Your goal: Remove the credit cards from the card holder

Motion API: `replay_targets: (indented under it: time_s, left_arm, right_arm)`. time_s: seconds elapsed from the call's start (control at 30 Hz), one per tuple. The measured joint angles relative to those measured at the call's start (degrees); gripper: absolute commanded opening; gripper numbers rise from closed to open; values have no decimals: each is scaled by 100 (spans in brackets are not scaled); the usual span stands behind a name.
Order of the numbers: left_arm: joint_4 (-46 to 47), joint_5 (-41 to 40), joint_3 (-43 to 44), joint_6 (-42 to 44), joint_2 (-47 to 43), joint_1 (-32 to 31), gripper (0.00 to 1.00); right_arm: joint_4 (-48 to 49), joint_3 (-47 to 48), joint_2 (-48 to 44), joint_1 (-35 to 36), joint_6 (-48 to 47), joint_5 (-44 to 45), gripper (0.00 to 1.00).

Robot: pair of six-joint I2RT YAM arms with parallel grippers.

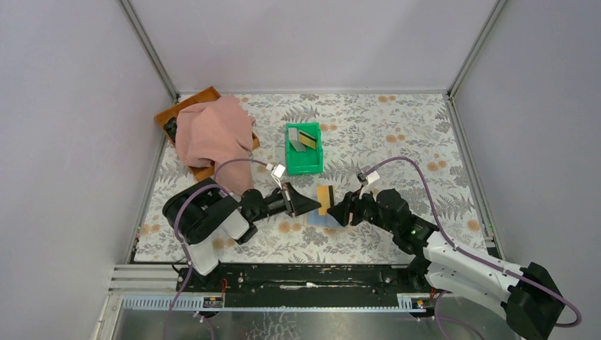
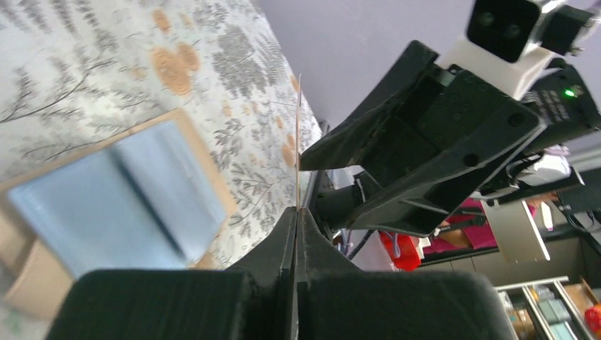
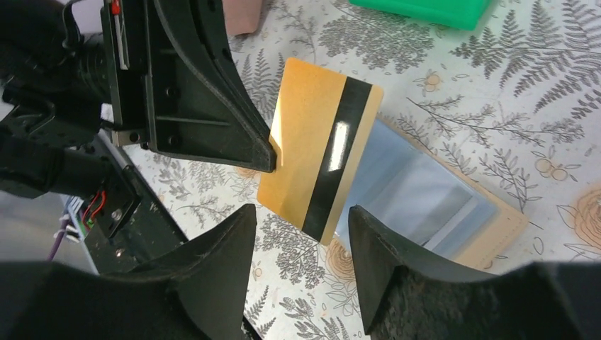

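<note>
Left gripper (image 1: 314, 205): jaws pressed together on one long edge of the yellow credit card (image 3: 305, 152), gold-faced with one glossy dark stripe. In the left wrist view the card shows edge-on as a thin line rising from the closed fingertips. Right gripper (image 3: 301, 219): jaws apart, the two black fingers standing either side of the card's lower corner and facing the left gripper tip to tip; no pad can be seen pressing on the card. Card holder (image 3: 425, 195): lying open and flat on the fern-print tablecloth (image 1: 397, 134), pale blue pockets upward, tan border showing round the edge, directly beneath and between the two grippers. The raised card covers the holder's near end in the right wrist view; whether the card touches it cannot be told. Green bin (image 1: 305, 167): plastic, open-topped, standing farther back on the table, near the grippers but apart from them. It contains a grey card (image 1: 296, 144) and, beside it, a striped card (image 1: 308, 138), yellow with a dark band, both leaning inside. Pink cloth (image 1: 212, 134): crumpled, heaped over most of a wooden tray (image 1: 186, 108) at the far left corner, one fold hanging toward the left arm. Purple cables loop from both wrists over the table. Plain grey walls enclose three sides.
</note>
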Motion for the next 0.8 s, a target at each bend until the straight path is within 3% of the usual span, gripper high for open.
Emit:
replay_targets:
  time_s: [0.1,0.23,0.5,0.6,0.73,0.8]
  left_arm:
    - [-2,254,90,22,-199,0,0]
    - [2,492,122,37,-481,0,0]
    - [0,697,122,39,-621,26,0]
    - [2,791,164,46,-625,26,10]
    - [-7,953,249,197,-629,26,33]
    - [-15,1058,262,352,-671,26,36]
  right_arm:
    - [-9,0,-87,0,-50,-186,51]
    - [-9,0,-188,0,-109,-442,37]
    - [-175,0,-658,-9,-144,-739,2]
    - [-256,0,-817,-7,-142,-831,0]
    - [-319,7,-922,-7,-160,-881,0]
    - [-378,42,-920,-7,-190,-979,0]
